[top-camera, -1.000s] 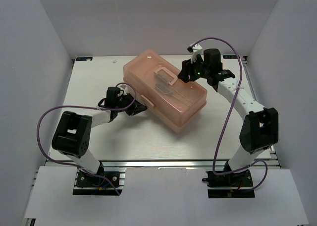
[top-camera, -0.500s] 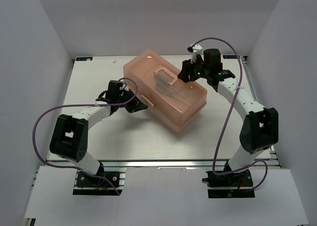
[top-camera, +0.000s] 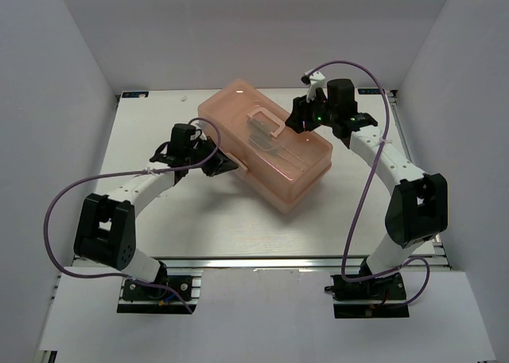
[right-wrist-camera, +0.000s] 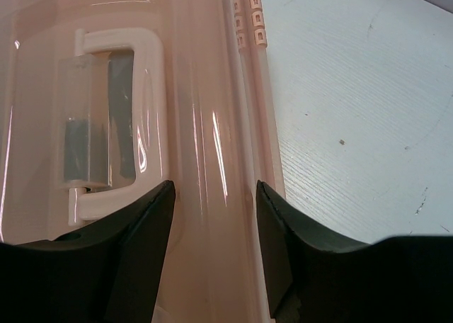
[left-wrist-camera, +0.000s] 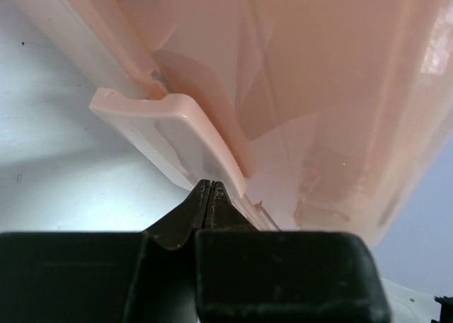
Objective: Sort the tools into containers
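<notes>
The salmon-pink toolbox (top-camera: 262, 144) lies closed and slantwise in the middle of the table. Dark tool shapes show faintly through its lid under the pale carry handle (top-camera: 266, 122); no tool lies outside it. My left gripper (top-camera: 225, 165) is shut and empty, its tips just under the box's front latch (left-wrist-camera: 177, 128). My right gripper (top-camera: 301, 120) is open, its fingers (right-wrist-camera: 134, 231) spread over the lid's back edge near the hinges (right-wrist-camera: 248, 18). The handle also shows in the right wrist view (right-wrist-camera: 117, 117).
The white table (top-camera: 143, 132) is walled at left, right and back. The box fills the centre. Purple cables loop from both arms. The metal front rail (top-camera: 254, 261) runs along the near edge.
My left arm has raised its gripper a little at the box's front latch. The right arm and the box have stayed still.
</notes>
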